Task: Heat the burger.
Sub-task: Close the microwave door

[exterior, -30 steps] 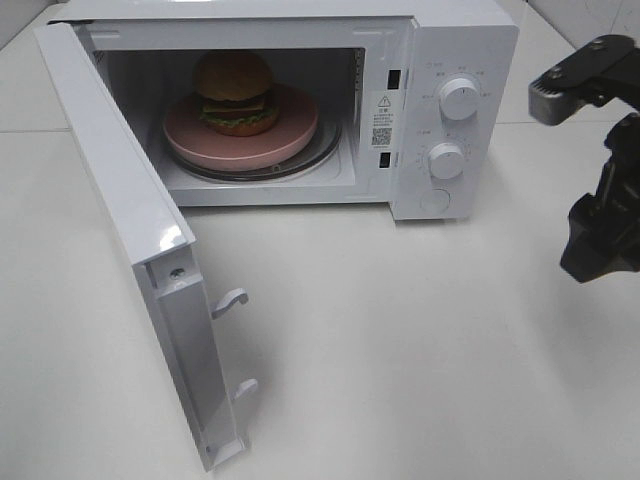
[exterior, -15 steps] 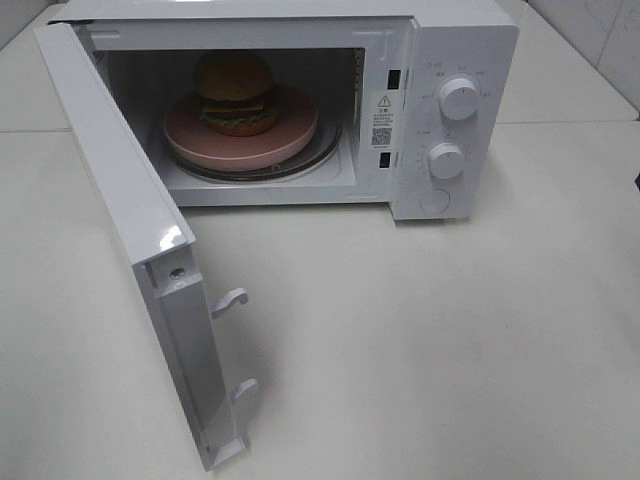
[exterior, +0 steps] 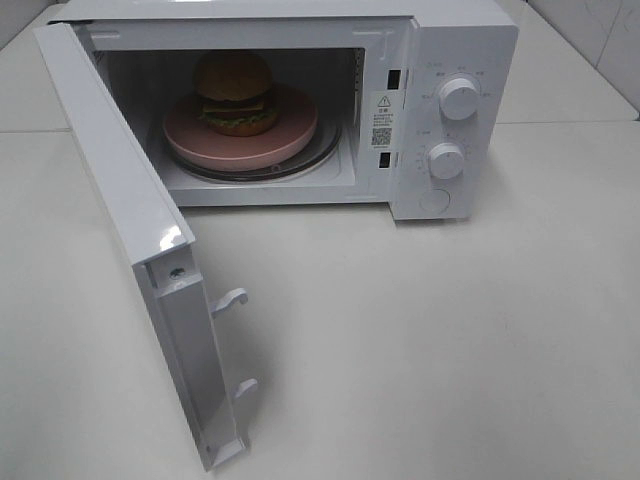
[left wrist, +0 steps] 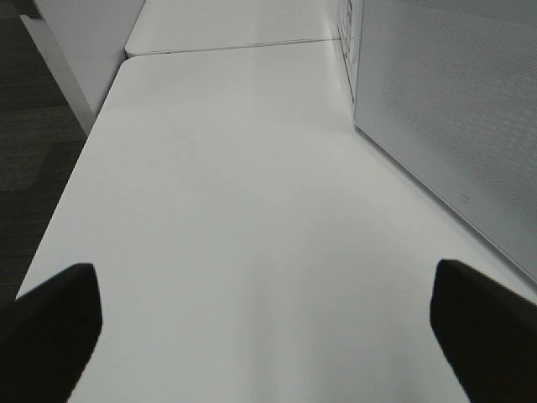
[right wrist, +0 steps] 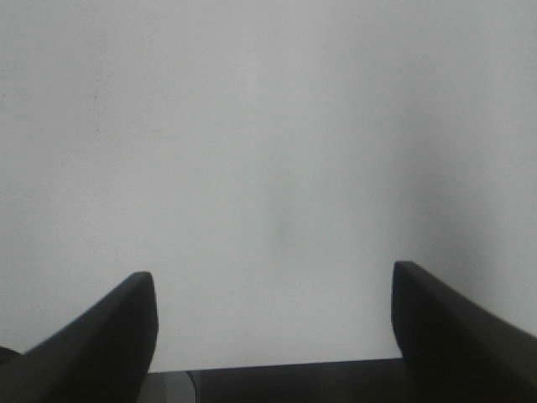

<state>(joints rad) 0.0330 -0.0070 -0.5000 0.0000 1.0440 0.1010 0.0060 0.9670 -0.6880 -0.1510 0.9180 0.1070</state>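
Observation:
The burger (exterior: 234,93), with a brown bun and green and orange layers, sits on a round pink plate (exterior: 288,138) inside the white microwave (exterior: 455,50). The microwave door (exterior: 120,200) stands wide open toward the front left. Neither gripper shows in the exterior view. In the left wrist view my left gripper (left wrist: 268,323) is open and empty over the white table, with the door's outer face (left wrist: 453,126) beside it. In the right wrist view my right gripper (right wrist: 273,332) is open and empty over bare white table.
The microwave has two white knobs (exterior: 458,98) and a round button (exterior: 434,201) on its right panel. The white table (exterior: 430,340) spreads in front of it. In the left wrist view the table's edge (left wrist: 75,168) drops to dark floor.
The right arm, seen at the right edge of the exterior view a second ago, has drawn back out of that view. The burger, plate and door have not moved.

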